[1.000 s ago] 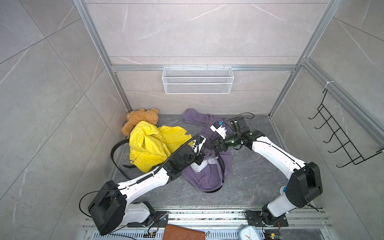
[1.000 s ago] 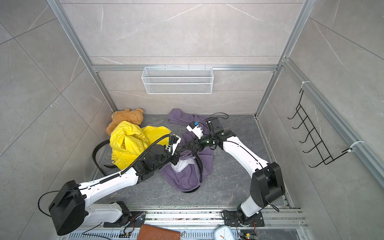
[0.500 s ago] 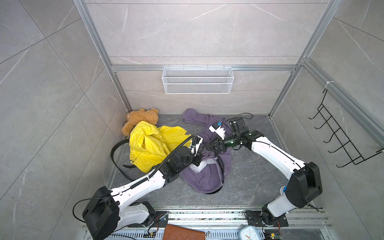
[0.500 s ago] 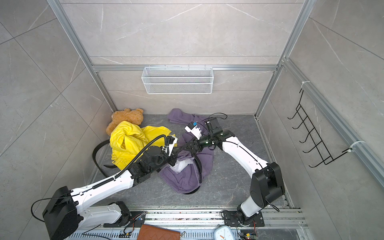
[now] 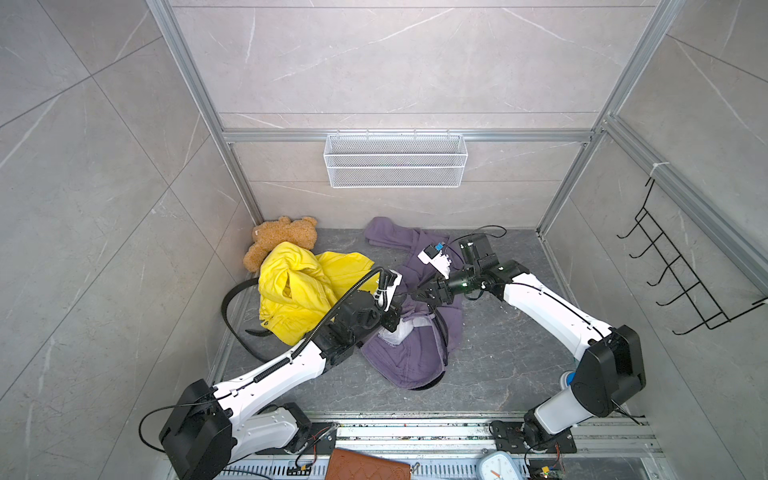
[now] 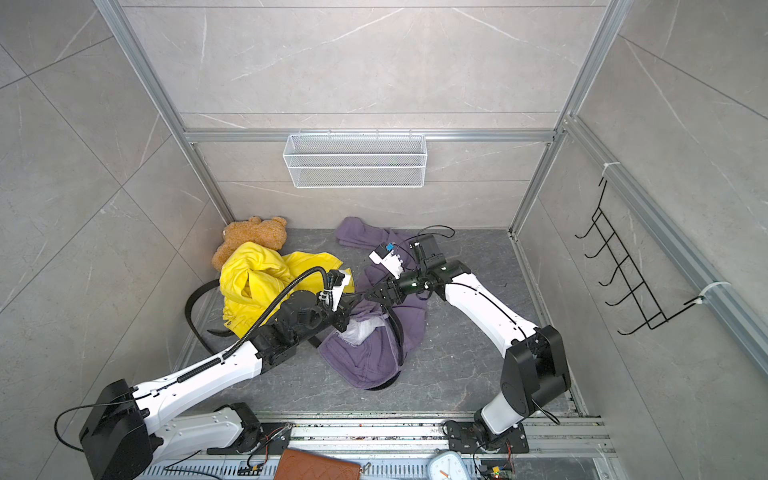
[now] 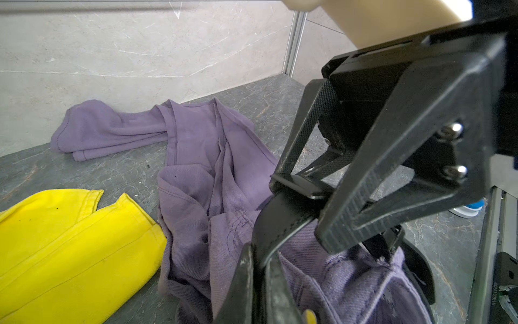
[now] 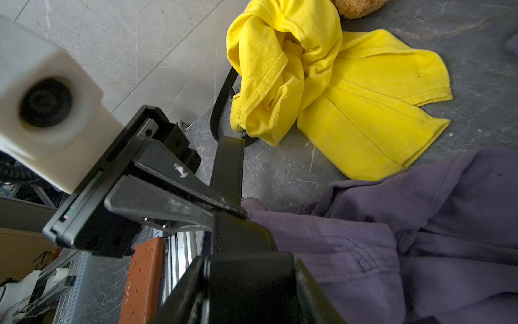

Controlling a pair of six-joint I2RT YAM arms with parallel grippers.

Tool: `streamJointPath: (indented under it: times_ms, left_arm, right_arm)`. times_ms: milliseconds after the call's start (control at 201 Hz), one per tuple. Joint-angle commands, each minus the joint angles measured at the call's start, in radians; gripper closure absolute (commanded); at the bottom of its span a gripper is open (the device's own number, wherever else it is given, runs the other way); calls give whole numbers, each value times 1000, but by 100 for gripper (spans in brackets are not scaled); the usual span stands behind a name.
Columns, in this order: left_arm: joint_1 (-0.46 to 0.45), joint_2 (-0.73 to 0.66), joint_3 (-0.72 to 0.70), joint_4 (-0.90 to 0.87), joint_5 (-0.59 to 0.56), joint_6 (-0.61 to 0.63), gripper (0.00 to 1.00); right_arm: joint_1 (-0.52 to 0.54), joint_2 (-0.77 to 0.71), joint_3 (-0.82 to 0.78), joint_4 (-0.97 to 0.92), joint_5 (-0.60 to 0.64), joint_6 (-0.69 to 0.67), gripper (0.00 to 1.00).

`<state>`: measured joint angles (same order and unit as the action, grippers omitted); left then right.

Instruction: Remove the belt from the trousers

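Belt [image 7: 281, 223], black and stitched, spans the short gap between the end effectors: the left end effector [image 8: 239, 210] is clamped tight on it, the right end effector [image 7: 300, 210] grips it with fingers half spread, both just above the purple trousers [image 7: 196, 168].

belt [image 7: 280, 221] partly under trousers [image 7: 196, 157], wallet [image 5: 365, 467] cut off

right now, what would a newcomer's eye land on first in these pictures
The bright yellow garment heaped at the back left, against a brown teddy bear in the corner, stands out first. In the middle, the left claw and right claw both clamp the black belt over the purple trousers.
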<state>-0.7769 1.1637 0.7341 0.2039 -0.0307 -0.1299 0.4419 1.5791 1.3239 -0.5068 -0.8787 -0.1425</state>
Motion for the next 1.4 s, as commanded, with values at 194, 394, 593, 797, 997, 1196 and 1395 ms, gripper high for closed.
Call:
streamJointPath:
  times_ms: [194, 394, 593, 797, 997, 1196, 1395]
  left_arm:
    - [151, -13, 8, -179, -344, -17, 79]
    - [150, -86, -37, -124, -212, 11, 29]
    - [154, -122, -52, -212, -151, 86, 24]
    - [153, -31, 16, -253, 15, 231, 18]
    - [153, 29, 74, -267, 78, 363, 16]
    - [154, 125, 162, -251, 108, 439, 22]
    - [145, 197, 183, -244, 169, 422, 35]
  right_arm:
    - [-94, -47, 48, -147, 210, -26, 100]
    - [-81, -24, 88, -148, 169, -55, 100]
    - [-80, -23, 95, -144, 116, -76, 100]
    - [-81, -32, 109, -162, 79, -96, 100]
    - [-76, -35, 120, -182, 48, -114, 100]
    - [-65, -35, 118, -177, 27, -119, 100]
    - [-65, -34, 144, -179, 32, -118, 100]
